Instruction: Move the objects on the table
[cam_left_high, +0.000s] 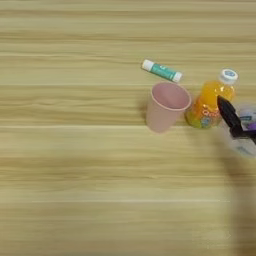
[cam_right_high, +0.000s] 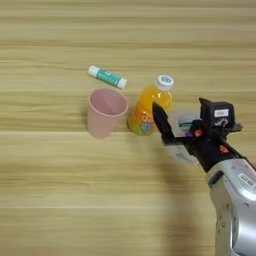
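A pink plastic cup (cam_left_high: 167, 105) stands upright near the middle of the table (cam_left_high: 75, 175). Just right of it stands a small orange drink bottle (cam_left_high: 210, 102) with a white cap. Right of the bottle lies the clear tape roll (cam_right_high: 184, 122) with purple inside. My right gripper (cam_right_high: 181, 114) hangs over the roll, open, one black finger (cam_right_high: 161, 121) next to the bottle's right side and the other on the roll's far right. I cannot tell whether the fingers touch the roll. The silver forearm (cam_right_high: 235, 200) comes in from the bottom right.
A teal and white stick-shaped tube (cam_left_high: 161, 70) lies flat just behind the cup and bottle. The wooden surface reaches out broadly to the left and toward the front.
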